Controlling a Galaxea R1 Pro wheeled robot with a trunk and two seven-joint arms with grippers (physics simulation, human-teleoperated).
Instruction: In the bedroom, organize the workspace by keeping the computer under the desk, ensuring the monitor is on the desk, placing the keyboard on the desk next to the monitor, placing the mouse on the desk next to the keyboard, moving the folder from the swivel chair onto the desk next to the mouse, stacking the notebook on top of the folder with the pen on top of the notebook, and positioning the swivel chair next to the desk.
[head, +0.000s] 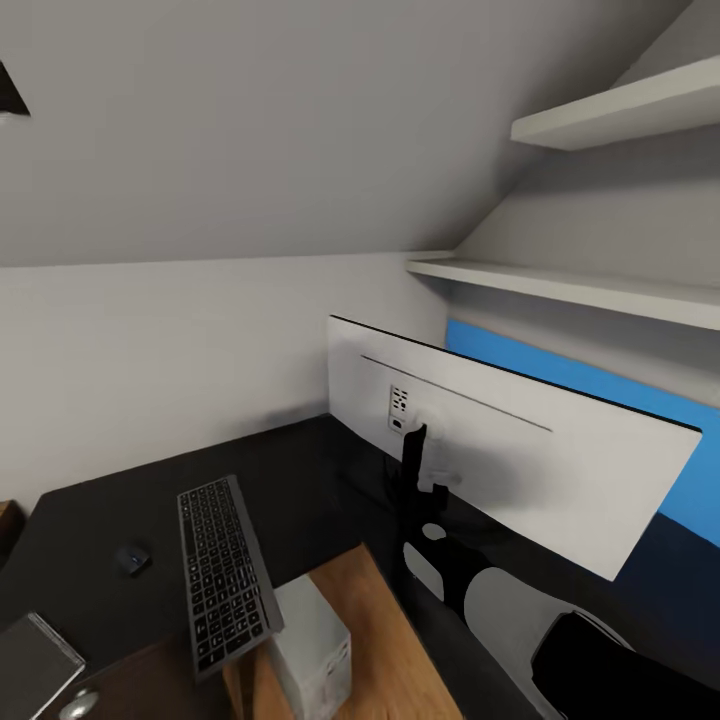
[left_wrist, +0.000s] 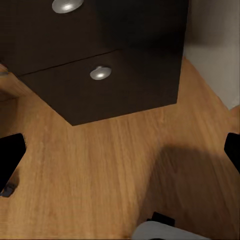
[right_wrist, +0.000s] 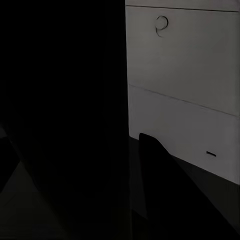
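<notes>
A: Monitor (head: 500, 455) stands on the desk (head: 300, 470), white back toward us; our right gripper (head: 413, 455) reaches up at its stand.

B: Pinching it? We cannot tell. Our left gripper (left_wrist: 120, 150), spread wide, hangs over floor beside the drawer pedestal (left_wrist: 100, 55)

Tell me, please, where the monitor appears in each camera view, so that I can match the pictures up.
Head view: the monitor stands centre-right on the desk, its white back towards the camera.
Right wrist view: the same white back panel, seen close up with a round logo, beside a dark shape.
Left wrist view: this camera faces the desk's drawer pedestal and the wood floor.
Shared landmark: the black desk, in the head and left wrist views.
</notes>
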